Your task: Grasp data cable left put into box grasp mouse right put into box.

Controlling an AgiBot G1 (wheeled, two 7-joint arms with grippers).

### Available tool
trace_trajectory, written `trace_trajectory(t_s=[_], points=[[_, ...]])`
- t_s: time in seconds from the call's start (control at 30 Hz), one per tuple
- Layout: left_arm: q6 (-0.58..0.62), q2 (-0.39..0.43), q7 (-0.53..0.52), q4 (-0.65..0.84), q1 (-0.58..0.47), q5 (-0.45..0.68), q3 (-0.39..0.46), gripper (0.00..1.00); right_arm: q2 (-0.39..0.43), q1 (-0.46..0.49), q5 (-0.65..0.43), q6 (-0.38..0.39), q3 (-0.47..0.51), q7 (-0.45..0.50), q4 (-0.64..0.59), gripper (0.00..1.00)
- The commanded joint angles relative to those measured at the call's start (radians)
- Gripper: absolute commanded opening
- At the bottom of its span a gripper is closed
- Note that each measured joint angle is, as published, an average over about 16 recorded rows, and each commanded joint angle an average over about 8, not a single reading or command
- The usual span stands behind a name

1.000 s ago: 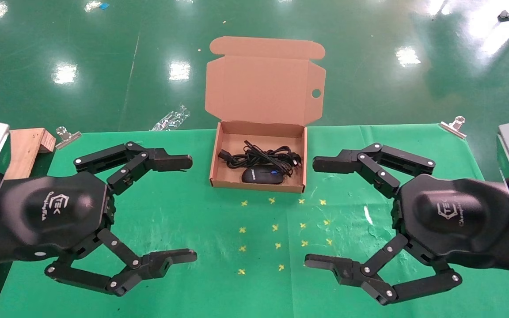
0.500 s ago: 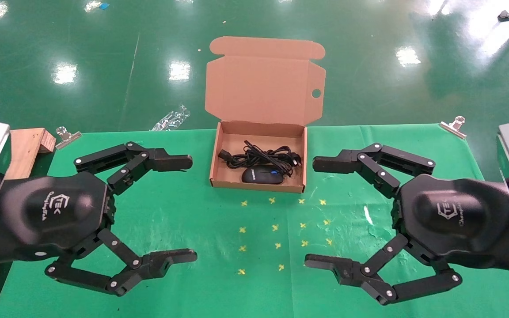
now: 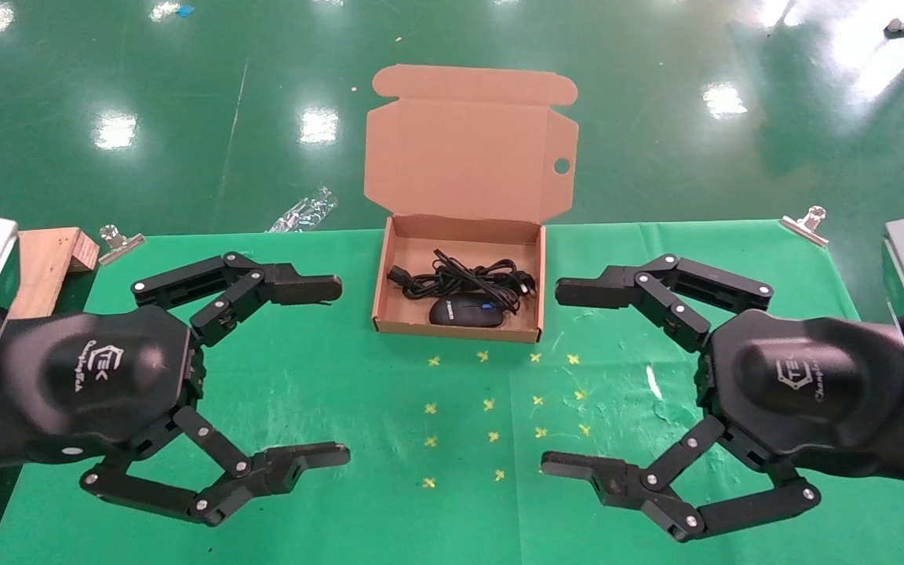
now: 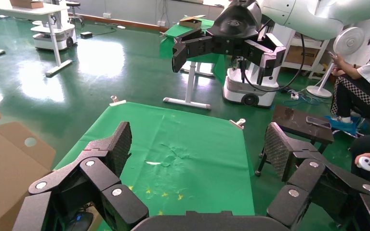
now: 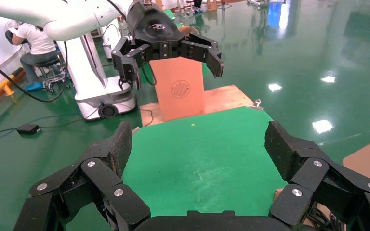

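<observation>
While the green-covered desk (image 3: 326,377) carries the box (image 3: 460,235) at 12 o'clock, lid up, left claw (image 3: 338,369) at 9 and right claw (image 3: 550,377) at 3 hover spread, holding nothing. Data cable (image 3: 460,278) inside box; mouse (image 3: 465,312) at its front wall.

Glossy green floor (image 3: 146,94) reflects overhead lights. Green cloth (image 3: 342,377) covers the table, clipped at corners. White tables (image 4: 53,19) and a fan (image 4: 344,48) stand beyond.

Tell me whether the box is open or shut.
Open: the box has its lid upright behind it, showing the data cable and mouse inside.
</observation>
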Motion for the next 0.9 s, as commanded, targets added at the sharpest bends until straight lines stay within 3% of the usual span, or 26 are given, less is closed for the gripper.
trace_trajectory(t_s=[0.03, 0.9], points=[[0.000, 0.000, 0.000, 0.000, 0.000, 0.000, 0.000, 1.00, 0.000, 0.000, 0.000, 0.000, 0.000, 0.000, 0.000, 1.00], [0.000, 0.000, 0.000, 0.000, 0.000, 0.000, 0.000, 1.00, 0.000, 0.000, 0.000, 0.000, 0.000, 0.000, 0.000, 1.00]])
